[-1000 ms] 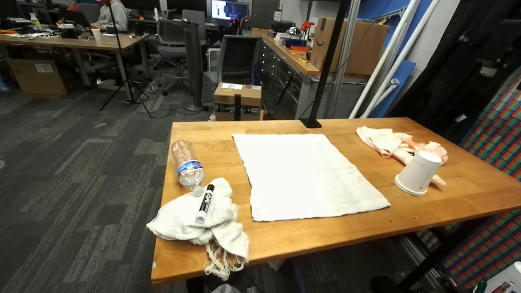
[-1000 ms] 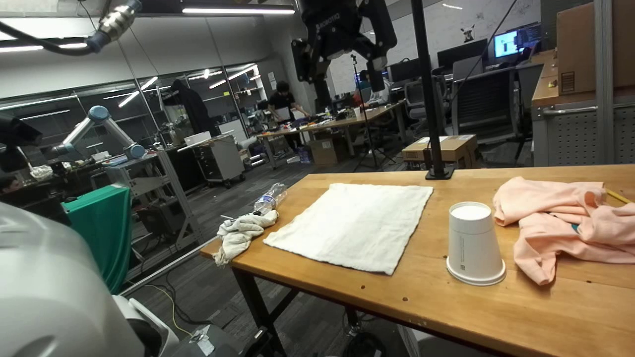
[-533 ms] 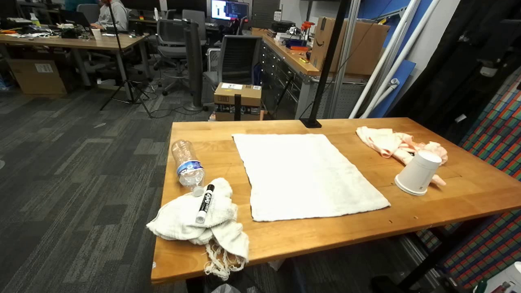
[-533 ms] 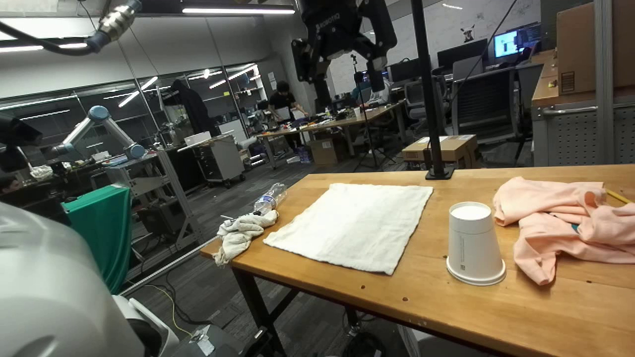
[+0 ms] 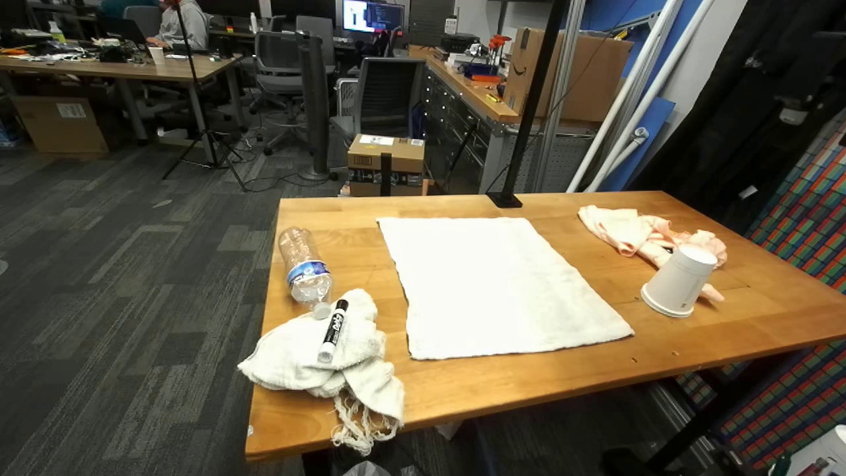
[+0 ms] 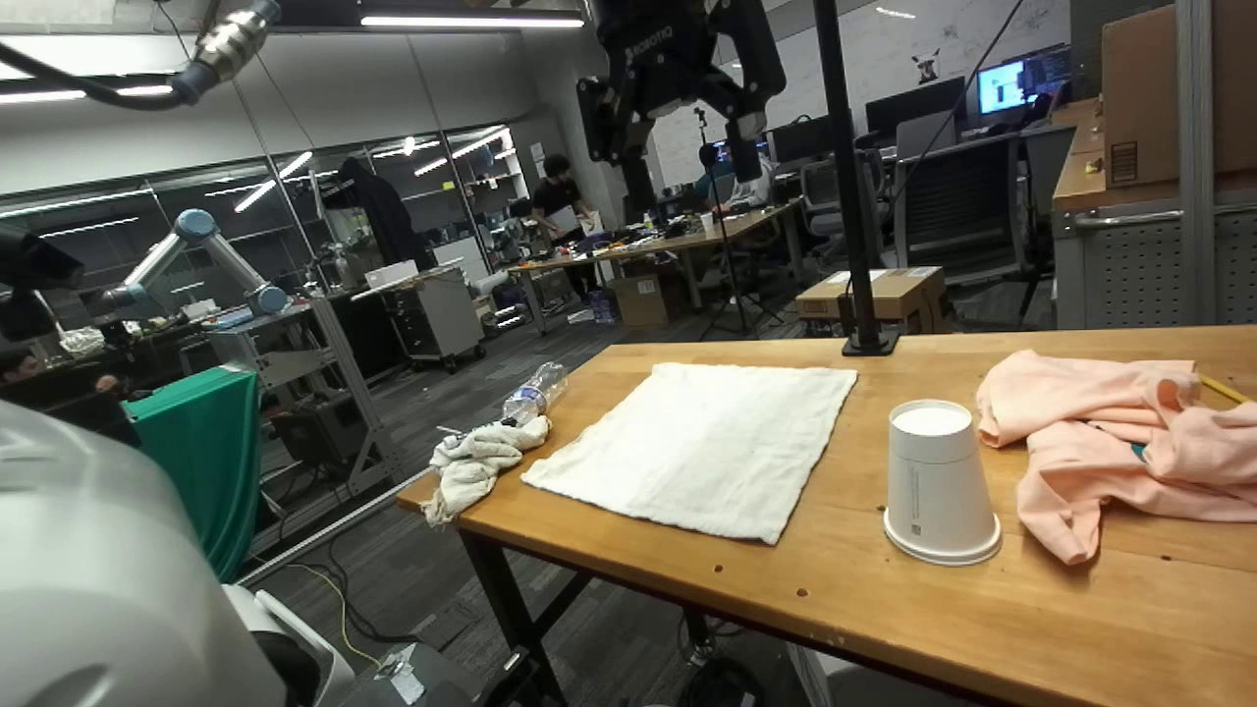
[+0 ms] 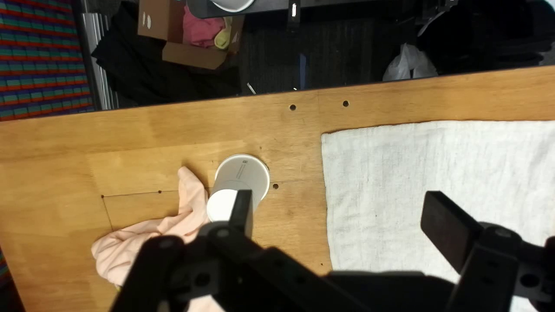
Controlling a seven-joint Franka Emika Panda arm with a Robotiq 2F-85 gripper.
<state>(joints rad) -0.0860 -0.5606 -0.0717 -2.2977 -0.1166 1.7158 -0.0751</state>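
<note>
My gripper (image 6: 695,175) is open and empty, high above the table in an exterior view. In the wrist view its jaws stand wide apart, and the gripper (image 7: 340,212) touches nothing. A white cloth (image 7: 390,182) lies flat beneath, also in both exterior views (image 5: 496,284) (image 6: 697,447). An upside-down white paper cup (image 6: 938,491) stands beside it; in the wrist view a finger partly covers the cup (image 7: 249,171). A crumpled peach cloth (image 6: 1090,403) lies behind the cup. A crumpled off-white cloth (image 5: 297,357) bears a black-and-white marker (image 5: 334,330) near a clear plastic bottle (image 5: 307,271).
The wooden table (image 5: 562,370) has a black upright post (image 5: 505,198) at its far edge. The crumpled off-white cloth's fringe hangs over the table edge. A yellow pencil-like stick (image 6: 1223,389) shows by the peach cloth. An open cardboard box (image 7: 193,54) stands below the table.
The gripper and the things on the table have not visibly moved. Only people in the background have shifted a little.
</note>
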